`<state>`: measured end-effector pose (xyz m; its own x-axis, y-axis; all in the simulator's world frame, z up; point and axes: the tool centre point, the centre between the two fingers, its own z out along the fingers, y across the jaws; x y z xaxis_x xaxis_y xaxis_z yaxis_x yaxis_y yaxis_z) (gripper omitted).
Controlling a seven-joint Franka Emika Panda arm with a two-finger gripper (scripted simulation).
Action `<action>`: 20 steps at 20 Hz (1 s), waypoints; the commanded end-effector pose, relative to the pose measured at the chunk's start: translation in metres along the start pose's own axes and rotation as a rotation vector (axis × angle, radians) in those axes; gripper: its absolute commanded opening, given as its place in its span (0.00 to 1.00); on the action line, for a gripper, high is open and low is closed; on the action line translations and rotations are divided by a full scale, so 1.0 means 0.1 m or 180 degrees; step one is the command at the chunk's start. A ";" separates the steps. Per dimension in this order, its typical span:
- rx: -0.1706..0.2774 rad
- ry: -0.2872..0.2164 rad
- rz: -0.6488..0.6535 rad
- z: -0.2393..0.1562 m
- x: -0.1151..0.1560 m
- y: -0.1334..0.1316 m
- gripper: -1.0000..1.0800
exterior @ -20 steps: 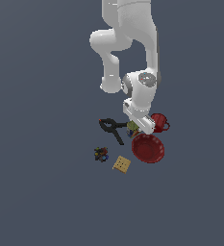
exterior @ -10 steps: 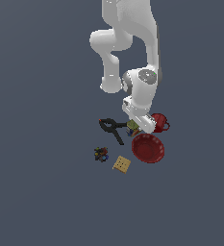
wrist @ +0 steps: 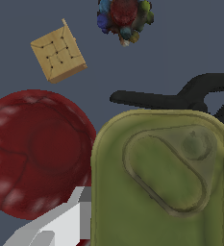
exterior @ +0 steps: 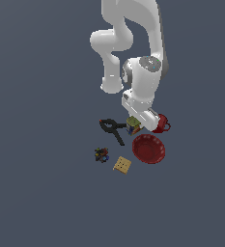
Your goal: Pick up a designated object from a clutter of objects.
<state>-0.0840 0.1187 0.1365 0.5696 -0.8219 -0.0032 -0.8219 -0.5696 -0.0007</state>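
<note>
Gripper [exterior: 134, 123]: low over the tin can [wrist: 161, 182]; closed on it.
Tin can: between black clamp [exterior: 111, 129] and red mug [exterior: 160, 123].
Red bowl [exterior: 148, 148]: just beside the can.

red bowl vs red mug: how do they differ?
Size: the bowl is clearly wider than the mug.
Shape: the bowl is a shallow open dish; the mug is taller and has a side handle.
Visibility: the bowl is in full view in the exterior view; the mug is partly hidden behind the hand.
Shared: both are dark red and sit on the exterior view's right of the tin.
</note>
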 end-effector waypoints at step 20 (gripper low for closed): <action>0.0005 0.0003 0.0003 -1.93 0.74 -0.42 0.00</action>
<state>-0.0133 0.0843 0.3137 0.5687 -0.8225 -0.0039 -0.8226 -0.5687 0.0002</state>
